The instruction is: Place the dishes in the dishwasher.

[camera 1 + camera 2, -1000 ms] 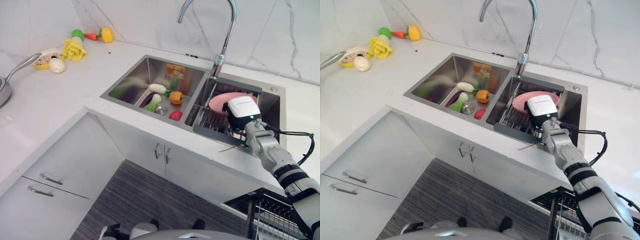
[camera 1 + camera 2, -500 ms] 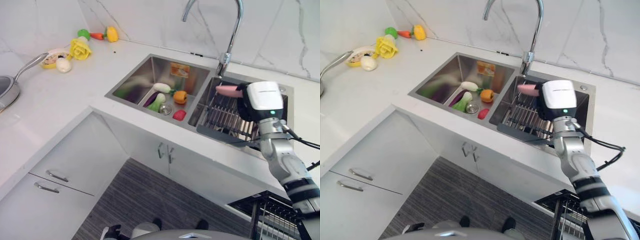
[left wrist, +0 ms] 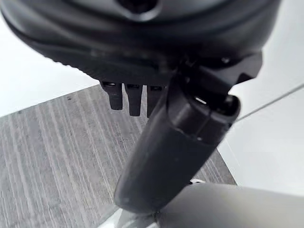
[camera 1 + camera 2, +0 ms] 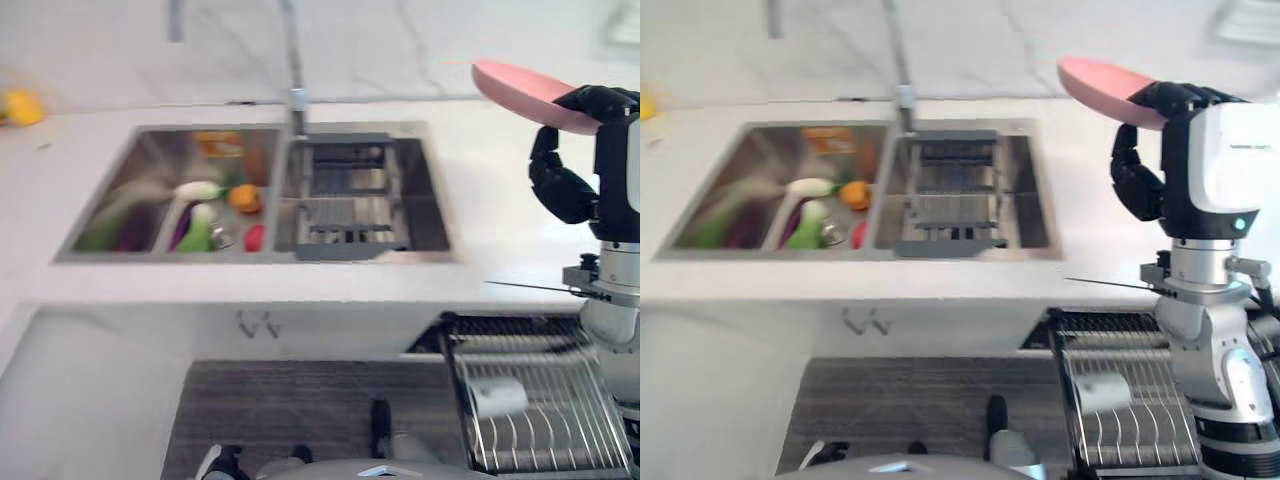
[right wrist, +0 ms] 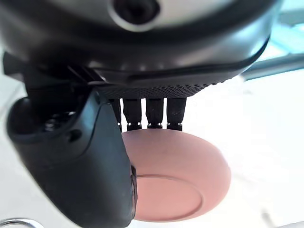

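**Pink plate held aloft to the right of the sink**

A pink plate [image 4: 1108,88] was seen raised above the white tabletop [image 4: 1080,150], to the right of the double sink [image 4: 855,185] and well clear of it. The plate was pinched by the right hand [image 4: 1145,150]: the fingers [image 4: 1180,97] were laid over the rim's upper side and the thumb was curled beneath, as was confirmed in the right wrist view, where the plate [image 5: 178,183] was shown clamped between the row of fingers and the thumb [image 5: 85,171].

In the sink's right basin a grey drying rack [image 4: 350,205] was seen. In the left basin toy vegetables [image 4: 215,205] were gathered near the drain, among them a white piece, an orange piece and a red piece. The faucet [image 4: 293,80] stood at the back of the sink between the 2 basins.

Below the tabletop edge, to the right of the sink and under the raised hand, the pulled-out dishwasher rack [image 4: 530,400] was seen, with a white cup [image 4: 497,397] lying in it.

The left hand [image 3: 166,152] was seen in its own wrist view over a grey wood-grain floor [image 3: 52,156], fingers hanging relaxed and holding nothing.
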Available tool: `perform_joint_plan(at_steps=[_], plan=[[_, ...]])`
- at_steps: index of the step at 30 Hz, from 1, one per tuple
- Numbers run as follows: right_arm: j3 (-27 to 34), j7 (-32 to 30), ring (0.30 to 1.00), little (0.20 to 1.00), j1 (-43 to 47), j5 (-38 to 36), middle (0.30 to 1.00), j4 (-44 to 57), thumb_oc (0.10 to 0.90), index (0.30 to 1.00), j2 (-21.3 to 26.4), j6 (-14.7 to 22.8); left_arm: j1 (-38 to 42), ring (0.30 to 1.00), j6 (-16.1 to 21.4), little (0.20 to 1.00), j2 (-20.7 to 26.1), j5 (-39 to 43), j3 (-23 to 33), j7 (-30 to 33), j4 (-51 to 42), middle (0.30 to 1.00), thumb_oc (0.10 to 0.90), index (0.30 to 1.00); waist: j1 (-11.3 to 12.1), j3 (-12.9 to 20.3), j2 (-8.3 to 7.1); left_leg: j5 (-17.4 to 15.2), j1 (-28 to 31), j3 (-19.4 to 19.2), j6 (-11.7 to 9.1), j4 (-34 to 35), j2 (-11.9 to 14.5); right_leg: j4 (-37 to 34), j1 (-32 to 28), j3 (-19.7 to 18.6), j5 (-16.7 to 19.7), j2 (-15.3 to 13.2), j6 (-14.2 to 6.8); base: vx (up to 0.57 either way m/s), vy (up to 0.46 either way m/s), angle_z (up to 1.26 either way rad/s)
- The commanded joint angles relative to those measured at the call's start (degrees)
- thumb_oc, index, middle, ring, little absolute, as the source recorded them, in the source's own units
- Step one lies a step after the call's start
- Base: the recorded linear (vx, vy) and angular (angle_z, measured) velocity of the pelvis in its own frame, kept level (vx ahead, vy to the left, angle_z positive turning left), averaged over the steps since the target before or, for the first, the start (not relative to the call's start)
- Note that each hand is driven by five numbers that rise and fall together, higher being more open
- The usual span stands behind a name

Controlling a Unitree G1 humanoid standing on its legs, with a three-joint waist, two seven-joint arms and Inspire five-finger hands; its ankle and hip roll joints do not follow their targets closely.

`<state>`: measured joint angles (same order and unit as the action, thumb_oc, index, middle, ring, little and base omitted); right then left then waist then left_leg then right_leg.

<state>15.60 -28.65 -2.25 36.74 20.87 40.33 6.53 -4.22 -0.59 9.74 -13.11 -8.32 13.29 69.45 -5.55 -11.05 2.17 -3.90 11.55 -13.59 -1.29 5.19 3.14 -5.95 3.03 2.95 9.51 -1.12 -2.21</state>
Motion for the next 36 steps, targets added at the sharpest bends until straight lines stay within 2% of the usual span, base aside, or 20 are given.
perform_joint_plan(at_steps=[1, 5, 7, 14, 16, 24, 26, 27, 28, 30, 32, 36], plan=[[3.81, -2.01, 0.3, 0.3, 3.75, -2.09, 0.3, 5.81, 0.4, 0.3, 2.26, 2.44, 3.41, 0.9, 2.57, 0.9, 0.63, -0.83, -0.05, 0.0, 1.79, 0.9, 0.8, 0.9, -0.61, 2.76, -2.32, 1.79, -2.39, -1.61, -2.09, -0.19, 1.71, 0.95, -6.87, -2.33, -9.63, -4.12, -6.04, 0.01, 0.062, -1.11], [7.27, -0.54, 0.3, 0.3, -2.13, -1.97, 0.3, 6.62, 0.4, 0.3, 3.21, 2.86, 3.14, 0.9, 3.1, 0.9, 1.09, -0.19, 1.52, 0.05, 0.95, 0.9, 0.8, 0.9, -3.81, 2.83, -2.32, 0.93, -1.27, -6.26, -1.89, -0.19, 2.1, 0.95, -4.77, -6.71, -8.59, -3.3, -6.65, 0.04, 0.062, -0.86], [7.05, 0.4, 0.3, 0.3, -5.22, -2.96, 0.3, 5.72, 0.4, 0.3, 1.64, 3.07, 3.69, 0.9, 3.45, 0.9, 0.94, 1.14, 2.13, 0.34, 0.18, 0.9, 0.8, 0.9, -5.7, 2.53, -2.06, 0.6, -0.74, -8.1, -1.76, -0.19, 2.12, 1.1, -3.8, -8.54, -8.12, -2.85, -6.77, 0.01, 0.046, -0.83], [2.84, 1.89, 0.3, 0.3, -10.27, 0.44, 0.3, 1.77, 0.4, 0.3, -3.18, 1.13, 4.89, 0.9, 4.1, 0.9, -0.29, 2.71, 1.24, 0.56, -1.98, 0.9, 0.8, 0.9, -7.08, 1.32, -1.77, 0.06, 0.34, -9.3, -1.57, -0.19, 2.02, 1.45, -3.66, -9.69, -8.01, -2.61, -6.65, 0.01, 0.019, -0.32], [0.61, 2.03, 0.3, 0.3, -10.85, -0.51, 0.3, -0.73, 0.4, 0.3, -5.01, 1.03, 5.02, 0.9, 4.22, 0.9, -0.57, 2.79, 0.11, 0.44, -2.66, 0.9, 0.8, 0.9, -7.11, 0.66, -1.62, 0.14, 0.35, -8.99, -1.59, -0.19, 2.03, 1.54, -3.79, -9.33, -8.03, -2.72, -6.6, -0.03, 0.003, -0.02], [-6.39, 0.65, 0.3, 0.3, -8.21, 2.49, 0.3, -15.96, 0.4, 0.3, -4.05, -2.92, 5.34, 0.9, 3.78, 0.9, 0.33, 1.04, -1.36, -0.09, -1.81, 0.9, 0.8, 0.9, -4.81, -2.68, -1.1, 0.91, -1.03, -6.89, -1.95, -0.55, 2.13, 1.77, -3.87, -6.68, -8.06, -3.57, -6.5, -0.06, -0.018, 0.16], [-9.02, -0.62, 0.3, 0.3, -5.5, 2.89, 0.3, -22.29, 0.4, 0.3, -3.35, -4.26, 5.6, 0.9, 3.65, 0.9, 0.9, 1.03, -1.36, 0.13, -1.29, 0.9, 0.8, 0.9, -3.81, -3.73, -1.08, 1.18, -1.61, -6.39, -2.02, -0.85, 2.19, 1.88, -3.81, -5.88, -7.98, -3.78, -6.34, -0.09, -0.033, 0.24], [-12.05, -1.13, 0.3, 0.3, -1.93, 5.36, 0.3, -29.52, 0.4, 0.3, -1.7, -6.85, 5.77, 0.9, 3.48, 0.9, 1.83, 0.25, -1.88, 0.07, -0.42, 0.9, 0.8, 0.9, -2.16, -4.7, -0.87, 1.31, -2.17, -6.02, -2.16, -1.32, 2.26, 1.98, -3.84, -4.94, -7.97, -4.05, -6.22, -0.09, -0.04, 0.07], [-13.23, -1.9, 0.3, 0.3, -0.13, 6.13, 0.3, -32.42, 0.4, 0.3, -1.17, -7.63, 5.83, 0.9, 3.49, 0.9, 1.99, 0.14, -1.78, 0.08, -0.21, 0.9, 0.8, 0.9, -1.83, -5.06, -0.83, 1.3, -2.34, -5.83, -2.24, -1.59, 2.31, 1.99, -3.92, -4.66, -7.98, -4.13, -6.17, -0.08, -0.042, 0.0], [-14.73, -2.66, 0.3, 0.3, 1.95, 6.77, 0.3, -35.91, 0.4, 0.3, -0.39, -8.49, 6.01, 0.9, 3.52, 0.9, 2.16, 0.21, -1.72, 0.12, -0.04, 0.9, 0.8, 0.9, -1.5, -5.39, -0.75, 1.29, -2.49, -5.65, -2.34, -1.91, 2.4, 1.94, -4.09, -4.38, -7.96, -4.24, -6.16, -0.02, -0.013, 0.08], [-18.21, -2.8, 0.3, 0.3, 5.68, 6.51, 0.3, -44.1, 0.4, 0.3, 0.01, -10.07, 5.84, 0.9, 3.52, 0.9, 2.61, 0.62, -2.14, 0.35, 0.43, 0.9, 0.8, 0.9, -0.09, -5.68, -0.39, 1.43, -2.44, -5.09, -2.62, -2.02, 2.5, 1.8, -4.96, -3.4, -8.15, -4.57, -6.13, 0.0, -0.017, 0.44], [-21.36, -2.61, 0.3, 0.3, 8.81, 5.67, 0.3, -50.96, 0.4, 0.3, -0.33, -10.95, 5.68, 0.9, 3.61, 0.9, 2.47, 1.65, -2.44, 0.44, 0.66, 0.9, 0.8, 0.9, 0.93, -5.65, 0.1, 1.81, -2.13, -4.26, -2.89, -1.55, 2.39, 1.42, -6.23, -1.77, -8.51, -4.97, -6.15, 0.02, -0.013, 0.14]])
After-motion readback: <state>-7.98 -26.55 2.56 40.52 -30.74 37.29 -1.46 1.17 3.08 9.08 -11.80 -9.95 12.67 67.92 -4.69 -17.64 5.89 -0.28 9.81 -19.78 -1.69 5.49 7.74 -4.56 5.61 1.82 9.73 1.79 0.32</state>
